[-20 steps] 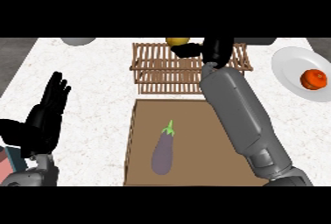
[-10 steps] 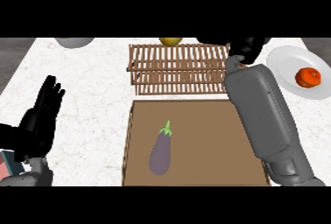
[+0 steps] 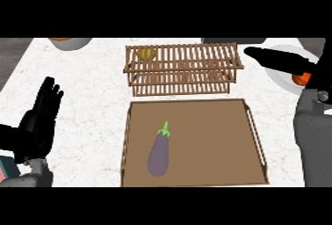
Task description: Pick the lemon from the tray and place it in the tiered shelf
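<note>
Bare counter (image 3: 91, 83) lies left of the tiered shelf (image 3: 182, 70); an eggplant (image 3: 159, 151) occupies the tray (image 3: 194, 118).

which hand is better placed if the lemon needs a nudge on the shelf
Right. The right hand hovers open beside the tiered shelf holding the lemon; the left hand rests open at the left edge.

lemon (image 3: 147, 53) in tiered shelf (image 3: 183, 70) behind tray (image 3: 194, 114), eggplant (image 3: 159, 151) on tray, plate (image 3: 284, 75) right of shelf
</note>
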Motion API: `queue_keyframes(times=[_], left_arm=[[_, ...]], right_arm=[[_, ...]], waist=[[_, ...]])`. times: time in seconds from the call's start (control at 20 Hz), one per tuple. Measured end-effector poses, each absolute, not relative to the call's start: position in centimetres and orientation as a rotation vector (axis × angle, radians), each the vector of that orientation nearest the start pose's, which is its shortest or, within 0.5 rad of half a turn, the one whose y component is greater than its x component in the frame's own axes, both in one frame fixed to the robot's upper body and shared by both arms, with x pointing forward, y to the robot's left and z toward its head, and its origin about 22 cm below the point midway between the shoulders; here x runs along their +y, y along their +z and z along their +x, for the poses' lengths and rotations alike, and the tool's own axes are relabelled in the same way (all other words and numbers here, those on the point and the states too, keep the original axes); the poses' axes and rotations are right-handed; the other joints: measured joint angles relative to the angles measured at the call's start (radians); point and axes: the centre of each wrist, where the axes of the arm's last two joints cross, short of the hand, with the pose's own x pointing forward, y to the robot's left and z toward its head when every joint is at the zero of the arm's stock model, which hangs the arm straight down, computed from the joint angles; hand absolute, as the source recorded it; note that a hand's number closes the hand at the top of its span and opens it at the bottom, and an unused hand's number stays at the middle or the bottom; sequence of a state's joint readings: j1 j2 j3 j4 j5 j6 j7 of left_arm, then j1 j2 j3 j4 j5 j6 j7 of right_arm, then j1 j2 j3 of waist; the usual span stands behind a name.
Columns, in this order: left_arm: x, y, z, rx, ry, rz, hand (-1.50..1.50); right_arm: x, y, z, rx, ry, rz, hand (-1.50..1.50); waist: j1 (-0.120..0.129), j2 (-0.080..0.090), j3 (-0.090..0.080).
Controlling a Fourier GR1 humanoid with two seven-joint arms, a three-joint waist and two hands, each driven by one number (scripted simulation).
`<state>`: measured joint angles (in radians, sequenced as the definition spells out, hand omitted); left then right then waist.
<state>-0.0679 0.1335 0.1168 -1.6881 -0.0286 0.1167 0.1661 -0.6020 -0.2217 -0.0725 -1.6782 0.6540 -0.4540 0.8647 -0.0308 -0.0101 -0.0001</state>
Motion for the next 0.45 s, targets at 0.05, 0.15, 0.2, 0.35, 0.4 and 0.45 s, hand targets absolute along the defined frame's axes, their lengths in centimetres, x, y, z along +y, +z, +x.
queue_keyframes(times=[0.05, 0.15, 0.2, 0.35, 0.4, 0.45], left_arm=[[27.4, 5.4, 25.2, -1.595, 0.061, 0.275, 0.0], [27.3, 5.1, 25.2, -1.594, 0.055, 0.27, 0.0], [27.4, 5.1, 25.1, -1.597, 0.056, 0.268, 0.0], [27.0, 5.1, 25.4, -1.598, 0.058, 0.262, 0.0], [26.9, 5.1, 25.5, -1.599, 0.053, 0.262, 0.0], [27.0, 5.5, 25.4, -1.605, 0.053, 0.263, 0.0]], right_arm=[[-22.7, 20.7, 31.6, -1.55, -0.273, -0.834, -1.5], [-24.1, 20.6, 29.5, -1.549, -0.274, -0.824, -1.5], [-25.0, 20.7, 28.5, -1.555, -0.27, -0.817, -1.5], [-27.0, 21.2, 25.7, -1.565, -0.266, -0.801, -1.5], [-27.5, 20.7, 25.0, -1.565, -0.263, -0.797, -1.5], [-28.0, 20.4, 24.5, -1.564, -0.262, -0.793, -1.5]], waist=[[0.003, 0.001, 0.0], [0.007, 0.003, 0.0], [0.009, 0.003, 0.0], [0.014, 0.005, 0.0], [0.016, 0.006, 0.0], [0.018, 0.006, 0.0]])
